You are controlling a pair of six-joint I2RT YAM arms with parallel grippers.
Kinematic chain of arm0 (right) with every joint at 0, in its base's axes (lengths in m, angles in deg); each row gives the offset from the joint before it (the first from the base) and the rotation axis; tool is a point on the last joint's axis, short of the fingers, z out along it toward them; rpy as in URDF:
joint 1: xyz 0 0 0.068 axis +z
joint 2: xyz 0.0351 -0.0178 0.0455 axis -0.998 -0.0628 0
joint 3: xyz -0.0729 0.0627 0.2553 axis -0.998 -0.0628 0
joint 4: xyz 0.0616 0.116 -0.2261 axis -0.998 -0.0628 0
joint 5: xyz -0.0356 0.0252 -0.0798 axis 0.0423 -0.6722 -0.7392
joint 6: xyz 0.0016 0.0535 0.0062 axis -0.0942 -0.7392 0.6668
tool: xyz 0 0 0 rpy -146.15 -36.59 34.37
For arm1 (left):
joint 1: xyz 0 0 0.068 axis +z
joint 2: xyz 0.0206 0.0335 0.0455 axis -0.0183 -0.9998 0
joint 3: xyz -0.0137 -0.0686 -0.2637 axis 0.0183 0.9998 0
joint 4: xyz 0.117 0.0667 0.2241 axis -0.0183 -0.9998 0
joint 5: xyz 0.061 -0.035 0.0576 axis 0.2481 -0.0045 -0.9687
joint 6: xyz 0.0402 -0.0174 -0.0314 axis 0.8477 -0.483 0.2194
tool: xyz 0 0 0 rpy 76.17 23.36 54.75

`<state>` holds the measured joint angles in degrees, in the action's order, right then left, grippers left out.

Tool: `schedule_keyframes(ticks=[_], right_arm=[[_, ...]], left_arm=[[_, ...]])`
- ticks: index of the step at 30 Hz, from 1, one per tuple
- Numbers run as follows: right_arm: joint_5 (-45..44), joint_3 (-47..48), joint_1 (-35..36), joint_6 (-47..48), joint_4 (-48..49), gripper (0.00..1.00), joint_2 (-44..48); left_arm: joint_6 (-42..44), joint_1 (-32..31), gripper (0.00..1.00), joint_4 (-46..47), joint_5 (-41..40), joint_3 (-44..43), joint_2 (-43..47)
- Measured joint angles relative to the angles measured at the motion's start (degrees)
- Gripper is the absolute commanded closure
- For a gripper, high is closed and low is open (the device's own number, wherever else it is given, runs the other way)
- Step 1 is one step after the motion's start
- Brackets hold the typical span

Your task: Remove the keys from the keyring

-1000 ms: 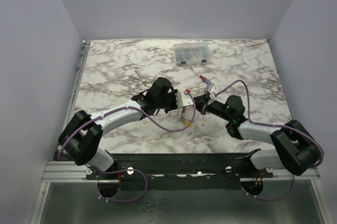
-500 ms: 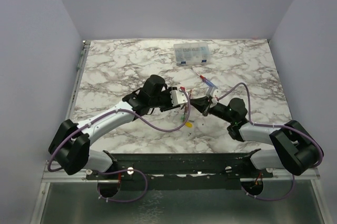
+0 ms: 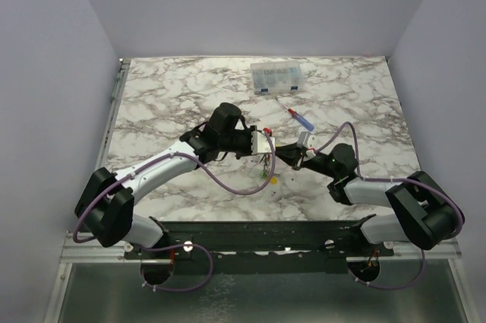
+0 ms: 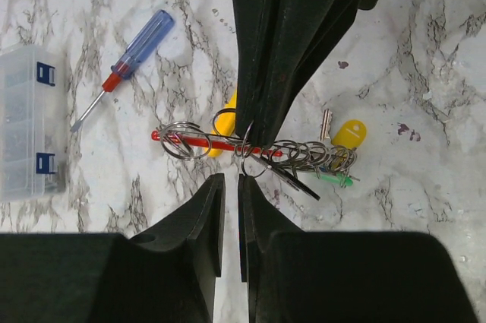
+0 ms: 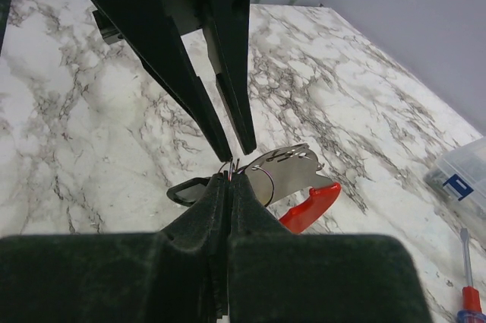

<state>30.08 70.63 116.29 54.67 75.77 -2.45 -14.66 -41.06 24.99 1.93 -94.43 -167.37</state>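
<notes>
Right claw [image 5: 228,185] tight on thin silvery keyring [image 4: 199,140]; left claw [image 4: 231,180] a slit apart, empty, near silvery keys [image 4: 328,159]

You look down on white tabletop [image 3: 159,102], grey-brown marble veining. Plain pale lilac-grey walls [image 3: 250,4] box you in on three sides. Aluminium rail [image 3: 83,245] along near edge. Light even, soft shadows.
</notes>
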Motion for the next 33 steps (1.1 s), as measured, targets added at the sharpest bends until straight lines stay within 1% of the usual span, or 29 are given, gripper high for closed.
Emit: schedule_keyframes(ticks=[7,13,16,22,27,33], right_arm=[[1.1,-0.2,0.0,1.2,0.8,0.99,-0.6],[1.9,-0.2,0.0,2.0,1.4,0.99,-1.4],[2.1,-0.2,0.0,2.2,1.6,0.99,-1.6],[2.1,-0.2,0.0,2.6,1.7,1.0,-1.8],[2.1,-0.2,0.0,2.7,1.7,0.99,-2.0],[2.1,-0.2,-0.3,3.0,1.7,0.99,-2.0]], left_arm=[[3.4,0.1,0.74,0.0,2.0,0.0,-1.4],[4.7,0.1,0.74,0.0,3.1,-0.7,-2.0],[5.1,0.0,0.77,0.0,3.7,-0.8,-2.1],[5.7,0.0,0.86,-0.1,4.6,-0.9,-2.2],[5.6,0.0,0.99,-0.7,4.9,-1.2,-2.5],[5.0,0.0,1.0,-2.1,4.9,-2.4,-3.0]])
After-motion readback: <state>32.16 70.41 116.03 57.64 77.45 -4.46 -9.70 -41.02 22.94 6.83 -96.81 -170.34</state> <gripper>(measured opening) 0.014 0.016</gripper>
